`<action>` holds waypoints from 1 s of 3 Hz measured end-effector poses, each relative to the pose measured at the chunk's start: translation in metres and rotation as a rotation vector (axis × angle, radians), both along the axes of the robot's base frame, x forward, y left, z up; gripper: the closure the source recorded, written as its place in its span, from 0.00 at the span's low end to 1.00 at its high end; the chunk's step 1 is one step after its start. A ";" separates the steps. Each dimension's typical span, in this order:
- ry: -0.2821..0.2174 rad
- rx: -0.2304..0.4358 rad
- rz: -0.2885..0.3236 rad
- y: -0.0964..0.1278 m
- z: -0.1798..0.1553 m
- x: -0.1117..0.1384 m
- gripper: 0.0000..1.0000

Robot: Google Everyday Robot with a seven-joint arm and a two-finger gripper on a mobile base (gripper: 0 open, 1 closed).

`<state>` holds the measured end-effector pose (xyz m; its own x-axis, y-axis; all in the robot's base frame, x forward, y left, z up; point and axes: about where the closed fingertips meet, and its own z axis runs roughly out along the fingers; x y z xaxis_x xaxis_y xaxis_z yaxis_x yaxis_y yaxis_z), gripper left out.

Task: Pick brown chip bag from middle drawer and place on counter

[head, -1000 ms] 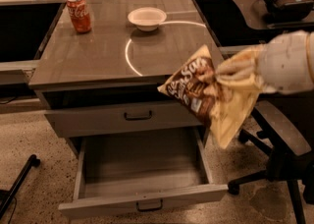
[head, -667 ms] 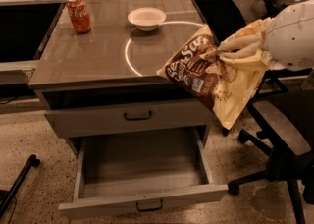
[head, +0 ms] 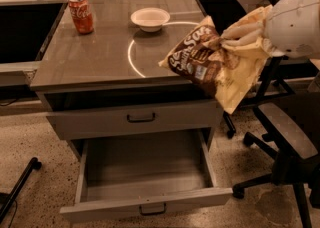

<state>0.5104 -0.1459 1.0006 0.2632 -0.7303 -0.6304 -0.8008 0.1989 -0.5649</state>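
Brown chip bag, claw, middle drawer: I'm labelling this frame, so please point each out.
brown chip bag [head: 200,59], camera view, on its dark brown front.
claw [head: 234,36], camera view, upper right, between the fingertips clamped on the bag's top edge.
middle drawer [head: 145,164], camera view, on the bare floor of the open drawer.

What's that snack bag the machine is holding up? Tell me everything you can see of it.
It is a crinkly brown chip bag: dark brown front with pale script lettering and a chip picture, yellowish-cream back and bottom, glossy foil by its look. It hangs tilted over the right front corner of the grey-brown counter, cream end drooping past the counter's edge. The pale gripper grips its upper right part, jaws shut on it. Whether it touches the counter is unclear.
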 end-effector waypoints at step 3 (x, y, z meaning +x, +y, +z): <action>-0.025 -0.001 -0.128 -0.006 -0.020 0.112 1.00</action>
<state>0.6223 -0.1518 0.9807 0.1836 -0.7596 -0.6239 -0.7547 0.2978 -0.5846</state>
